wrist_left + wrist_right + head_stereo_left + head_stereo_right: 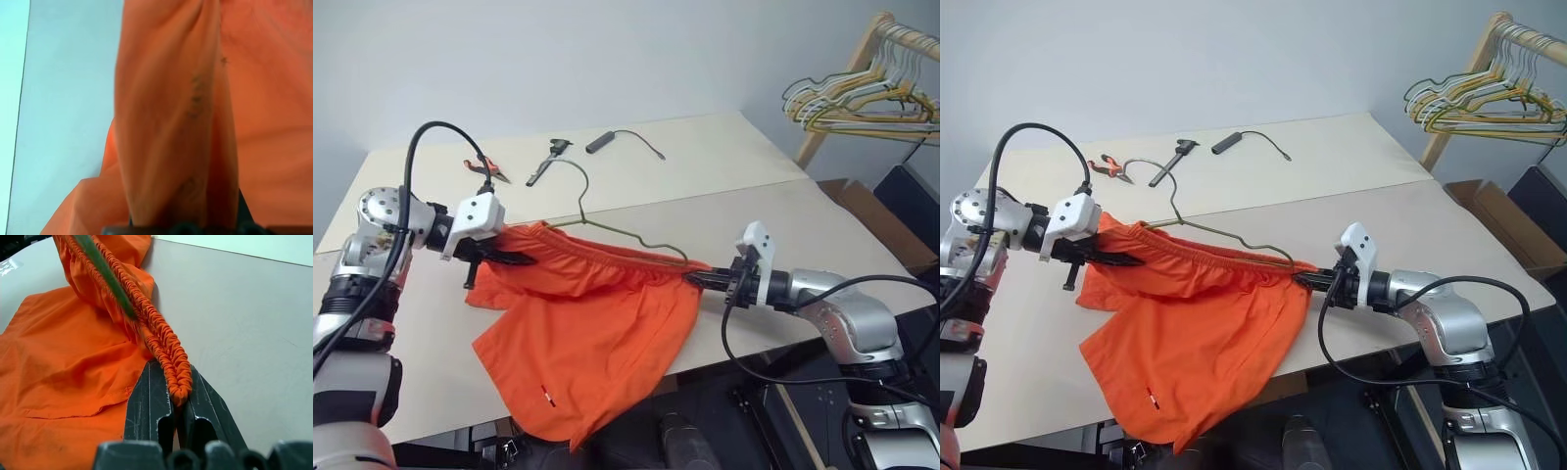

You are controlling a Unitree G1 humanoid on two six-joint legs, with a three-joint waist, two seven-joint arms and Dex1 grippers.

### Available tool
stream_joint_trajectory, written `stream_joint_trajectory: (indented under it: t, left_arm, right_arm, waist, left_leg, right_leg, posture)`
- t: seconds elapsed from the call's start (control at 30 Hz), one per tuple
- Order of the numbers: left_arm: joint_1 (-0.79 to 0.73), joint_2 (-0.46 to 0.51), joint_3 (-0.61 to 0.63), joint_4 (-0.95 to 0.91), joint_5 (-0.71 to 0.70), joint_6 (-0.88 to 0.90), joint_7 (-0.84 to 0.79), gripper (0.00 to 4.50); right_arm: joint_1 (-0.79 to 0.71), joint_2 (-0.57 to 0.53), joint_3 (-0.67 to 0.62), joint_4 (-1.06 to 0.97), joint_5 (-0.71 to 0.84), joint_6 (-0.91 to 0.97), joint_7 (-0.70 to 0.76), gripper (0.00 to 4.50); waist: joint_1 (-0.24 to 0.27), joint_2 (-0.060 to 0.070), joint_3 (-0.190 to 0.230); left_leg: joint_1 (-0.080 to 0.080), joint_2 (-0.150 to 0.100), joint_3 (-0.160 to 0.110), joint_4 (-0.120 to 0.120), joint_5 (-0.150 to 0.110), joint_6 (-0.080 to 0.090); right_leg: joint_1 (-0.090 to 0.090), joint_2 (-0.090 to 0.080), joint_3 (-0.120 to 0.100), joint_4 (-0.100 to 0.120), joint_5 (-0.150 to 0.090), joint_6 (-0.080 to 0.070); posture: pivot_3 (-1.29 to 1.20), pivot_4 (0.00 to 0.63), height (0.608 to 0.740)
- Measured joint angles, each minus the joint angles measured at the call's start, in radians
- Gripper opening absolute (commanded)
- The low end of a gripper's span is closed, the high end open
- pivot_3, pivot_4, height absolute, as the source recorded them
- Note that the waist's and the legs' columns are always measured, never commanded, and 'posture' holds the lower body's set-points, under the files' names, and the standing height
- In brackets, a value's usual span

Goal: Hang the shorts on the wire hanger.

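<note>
I've got the shorts (592, 343) stretched between both arms. My right tool (178, 404) is clamped on the gathered waistband end, and my left tool (514, 259) is pinched shut on the other end, cloth bunched right up against it. The wire hanger (607, 227) rides along the waistband between the two tools, hook toward the far side of the desk (724, 157), legs of the shorts draping off the near edge. My worry: the right grip holds just a narrow bit of elastic, so pull any wider and it could snap free, or the hanger could slide out of the waistband.
</note>
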Motion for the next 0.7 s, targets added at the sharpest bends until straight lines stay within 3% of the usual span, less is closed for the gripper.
stream_joint_trajectory:
  t: [0.7]
  left_arm:
    - [0.062, 0.000, -0.014, -0.006, 0.131, -0.110, 0.091, 0.00]
  right_arm:
    - [-0.005, -0.061, -0.001, -0.039, 0.049, 0.002, 0.032, 0.03]
  waist:
    - [0.003, 0.000, 0.000]
  left_leg:
    - [0.000, 0.000, 0.000, 0.000, 0.000, 0.000]
  right_leg:
    - [0.000, -0.001, 0.000, 0.000, 0.000, 0.000]
  posture:
    - [-0.12, 0.056, 0.740]
